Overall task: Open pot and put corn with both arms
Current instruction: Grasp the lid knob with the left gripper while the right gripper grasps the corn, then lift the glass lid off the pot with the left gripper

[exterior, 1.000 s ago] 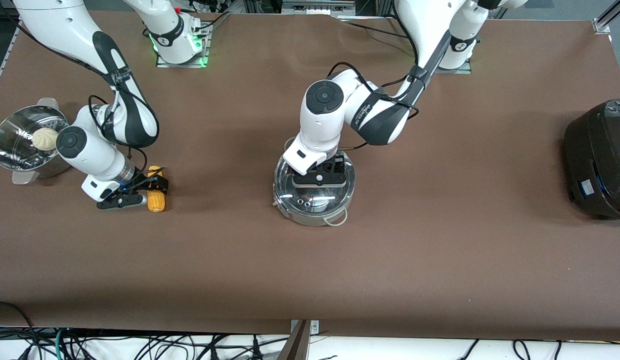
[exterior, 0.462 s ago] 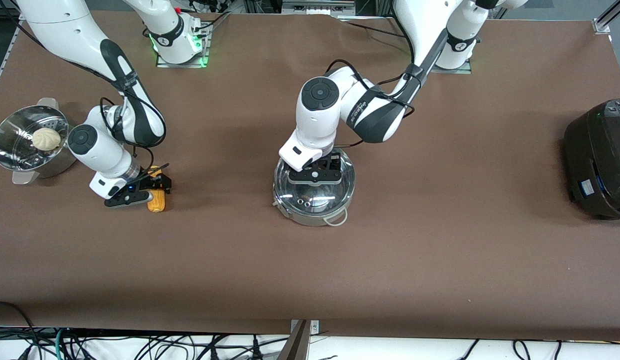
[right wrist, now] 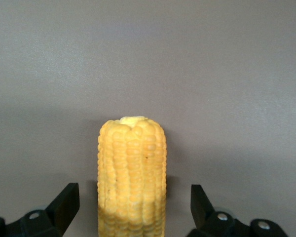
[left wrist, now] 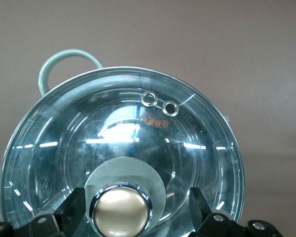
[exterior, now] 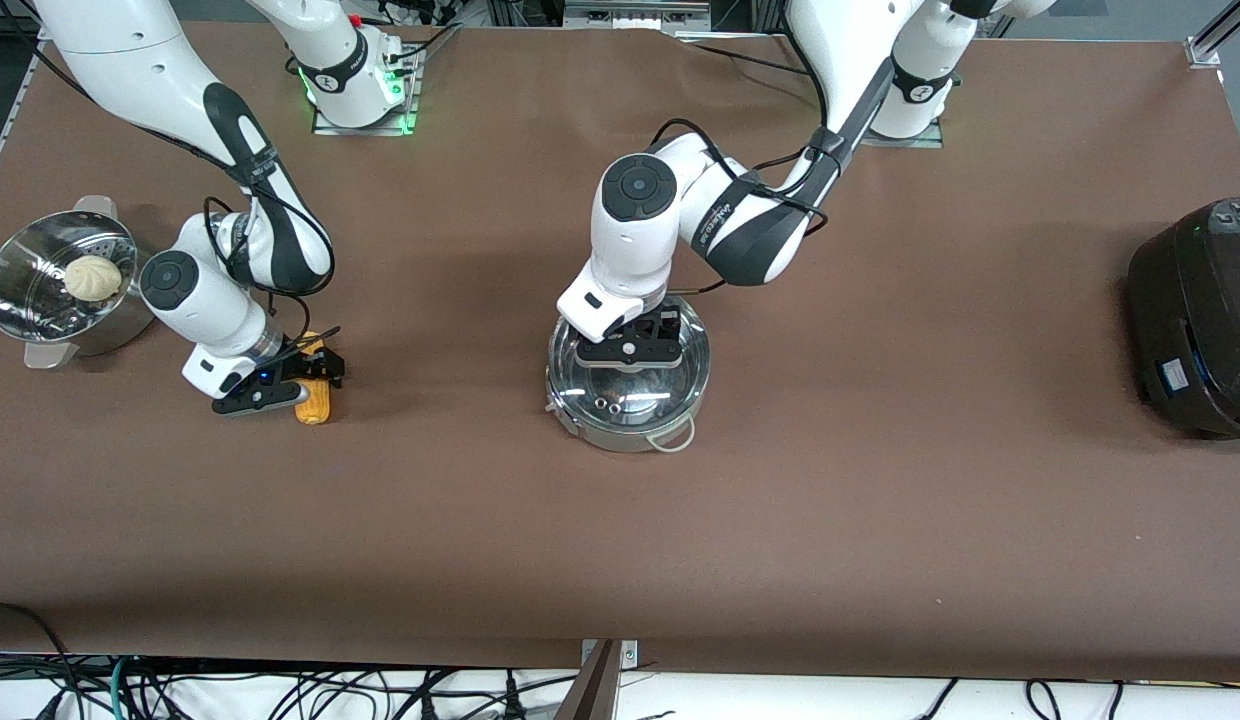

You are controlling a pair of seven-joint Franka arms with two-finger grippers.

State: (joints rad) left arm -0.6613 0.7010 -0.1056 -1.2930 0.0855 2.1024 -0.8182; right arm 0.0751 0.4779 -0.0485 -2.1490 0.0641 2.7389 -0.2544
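Straddling the lid's knob (left wrist: 121, 212) with fingers apart, the left end effector (exterior: 628, 349) hasn't lifted anything; the pot (exterior: 628, 385) sits mid-surface, still covered. The right end effector (exterior: 276, 385), fingers apart, brackets the corn (right wrist: 132, 175), ungrasped on the surface near the steamer (exterior: 50, 285).

A shallow round steel pot (exterior: 628, 385) stands mid-desk (exterior: 880, 480), its round glass lid (left wrist: 121, 158) on it. The yellow corn cob (exterior: 315, 400) lies on the desk toward the right arm's end. Farther toward that end stands a perforated steel steamer pot (exterior: 40, 290) with a round white bun (exterior: 90, 277) in it. A black cooker (exterior: 1195, 315) sits at the left arm's end.
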